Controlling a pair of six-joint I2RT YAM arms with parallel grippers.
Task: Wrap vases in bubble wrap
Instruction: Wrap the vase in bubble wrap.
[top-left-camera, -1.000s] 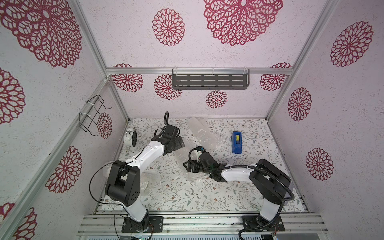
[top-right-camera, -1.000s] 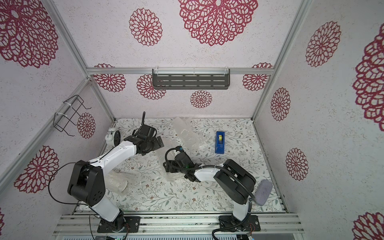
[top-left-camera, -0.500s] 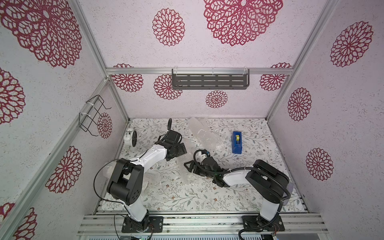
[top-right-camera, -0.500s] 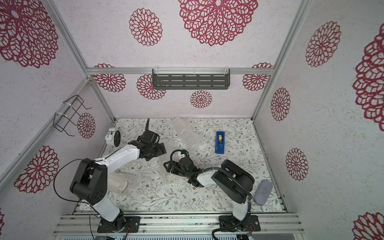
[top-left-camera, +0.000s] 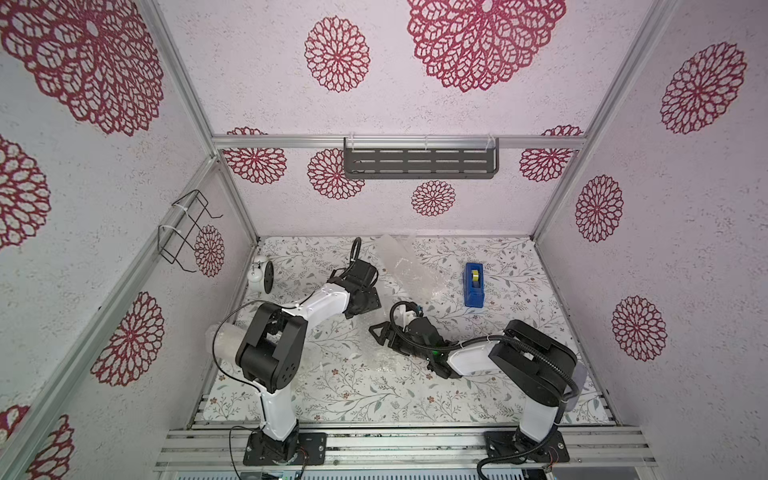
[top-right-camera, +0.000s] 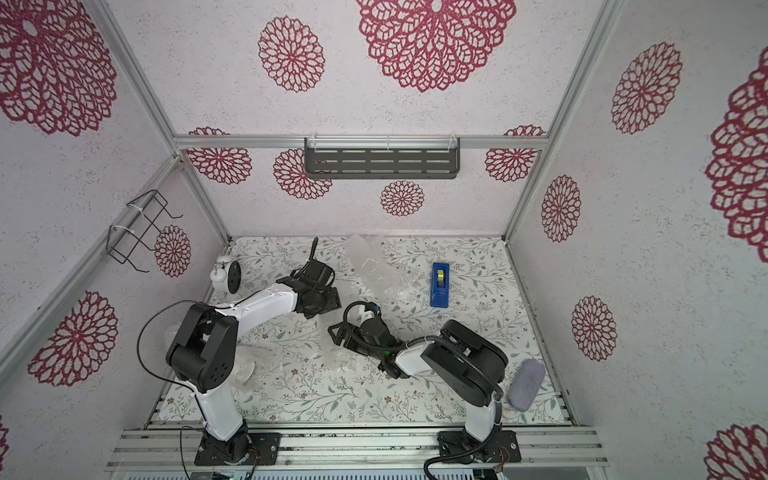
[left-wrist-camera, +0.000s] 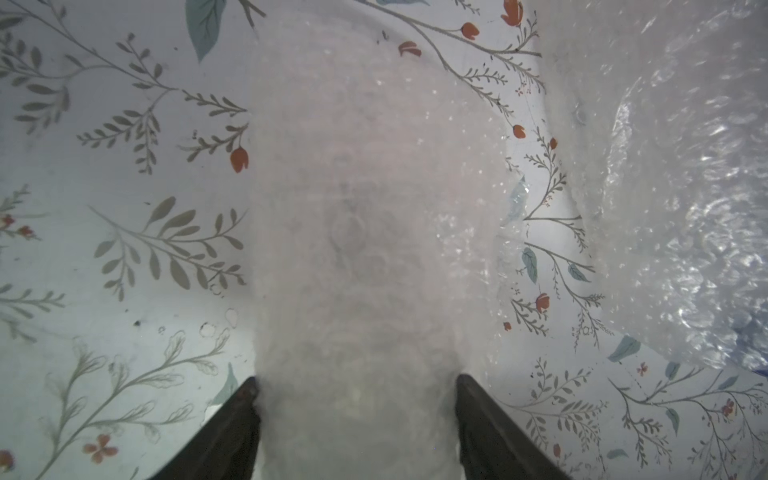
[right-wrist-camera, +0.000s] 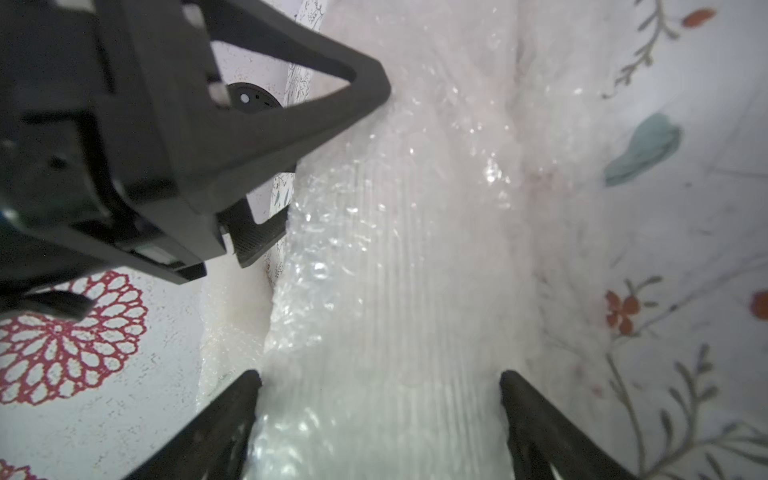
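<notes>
In both top views the left hand (top-left-camera: 369, 302) and the right hand (top-left-camera: 381, 333) are hanging low over the middle of the bench (top-left-camera: 353, 395), tips near each other, with crinkled bubble wrap (top-left-camera: 376, 356) showing just in front of them. I am counting three lots of wrap: that one, one loose crumpled sheet (top-left-camera: 405, 274) lying at the back near one blue tape dispenser (top-left-camera: 473, 284), and one rolled bundle (top-left-camera: 226, 337) lying by the left arm's base.

In the left wrist view one wrapped vase (left-wrist-camera: 365, 232) is lying flat on the bench, its long axis running straight away from the left hand, whose two fingers (left-wrist-camera: 232, 428) are clamping the near end, one touching each side.

In the right wrist view the wrapped vase (right-wrist-camera: 415, 249) is pointing away from the right hand toward the left hand, fine ribs running lengthwise under the wrap. The right hand's fingers (right-wrist-camera: 216, 428) are standing wide on either side of it; whether they are gripping it I cannot tell, the near end being blurred
</notes>
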